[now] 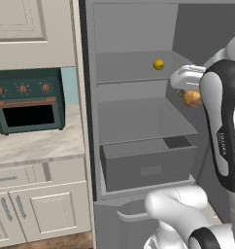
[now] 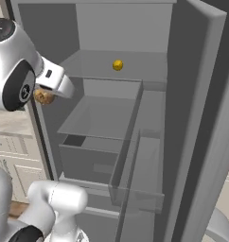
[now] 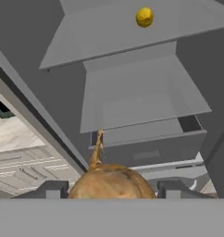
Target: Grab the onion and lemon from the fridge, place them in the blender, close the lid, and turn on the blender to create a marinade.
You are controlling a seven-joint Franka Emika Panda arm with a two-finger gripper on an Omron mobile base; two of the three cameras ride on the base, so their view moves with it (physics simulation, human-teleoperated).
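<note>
The fridge (image 1: 134, 116) stands open in front of me, with grey shelves and a wide drawer (image 1: 148, 165). The tan-orange onion (image 3: 111, 178) sits between my two finger tips, its pointed tip facing the fridge, and my gripper (image 3: 111, 190) is shut on it. From the base, the onion (image 1: 191, 98) (image 2: 43, 97) hangs under the white hand, in front of the shelves at mid height. The yellow lemon (image 1: 158, 64) (image 2: 117, 64) (image 3: 144, 17) lies alone on the upper shelf, farther in and above the onion. The blender and the lid are out of view.
A teal toaster oven (image 1: 27, 99) stands on the marble counter (image 1: 37, 143) left of the fridge, above white cabinets (image 1: 41, 209). The open fridge door (image 2: 201, 118) with its clear bins (image 2: 140, 170) stands to the right. My own arm crosses in front of the fridge.
</note>
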